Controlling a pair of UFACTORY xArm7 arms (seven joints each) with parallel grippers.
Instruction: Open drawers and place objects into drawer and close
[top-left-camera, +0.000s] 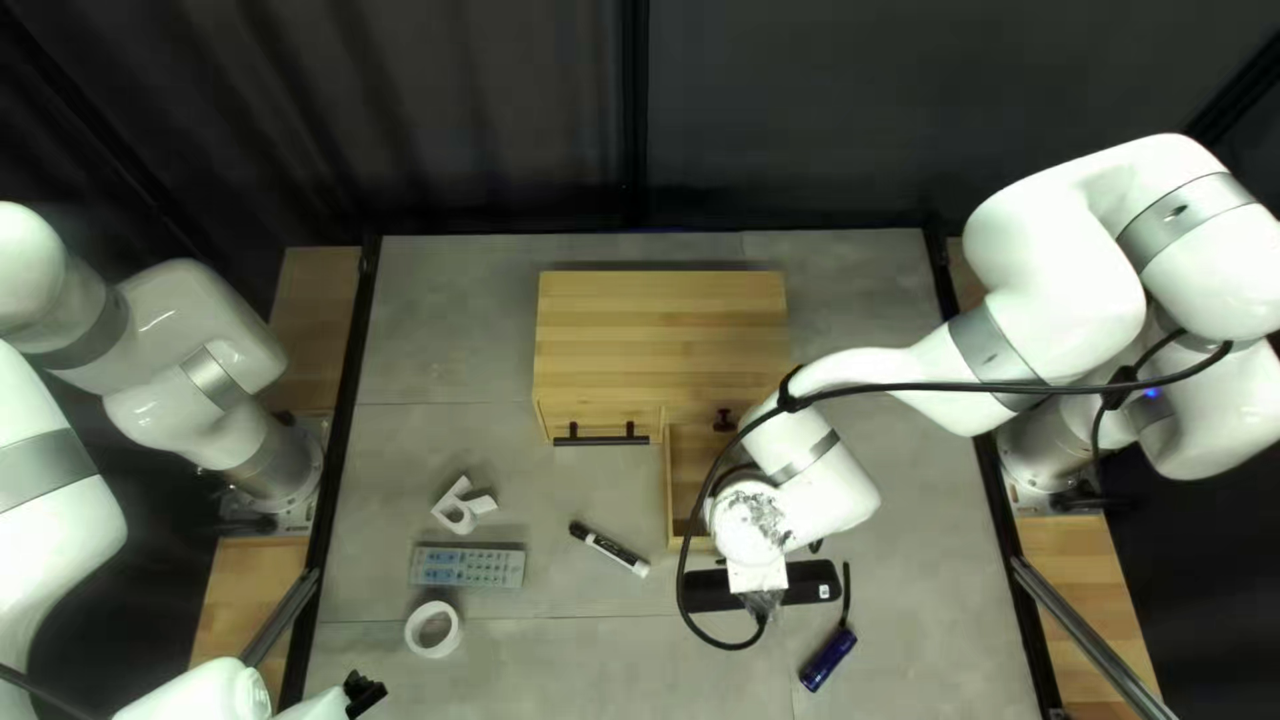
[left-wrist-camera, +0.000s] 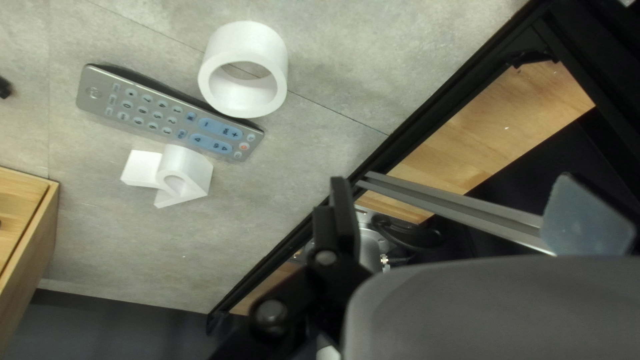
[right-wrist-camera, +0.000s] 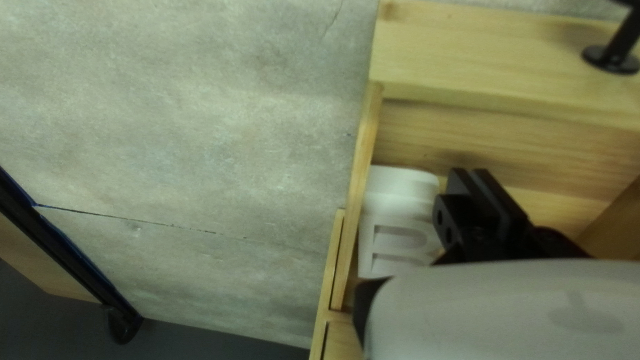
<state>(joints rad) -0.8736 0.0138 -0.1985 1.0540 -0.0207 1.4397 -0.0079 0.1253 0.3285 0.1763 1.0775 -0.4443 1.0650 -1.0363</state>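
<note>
The wooden drawer box [top-left-camera: 660, 330] stands mid-table, its left drawer closed behind a black handle [top-left-camera: 601, 432]. Its right drawer [top-left-camera: 685, 470] is pulled out. My right gripper [top-left-camera: 745, 530] reaches down into that drawer. In the right wrist view its fingers [right-wrist-camera: 470, 215] are shut beside a white printed part [right-wrist-camera: 395, 220], which rests against the drawer's side wall [right-wrist-camera: 357, 200]. My left gripper [left-wrist-camera: 460, 220] hangs open over the table's left edge, holding nothing. Ahead of it lie a grey remote [left-wrist-camera: 165, 117], a white ring [left-wrist-camera: 245, 70] and a white bracket [left-wrist-camera: 170, 175].
A black-and-white marker [top-left-camera: 610, 548] lies left of the open drawer. A long black object [top-left-camera: 800, 585] sits under my right wrist, with a blue cylinder [top-left-camera: 828, 660] nearer the front edge. The black table frame [left-wrist-camera: 400, 145] runs beside my left gripper.
</note>
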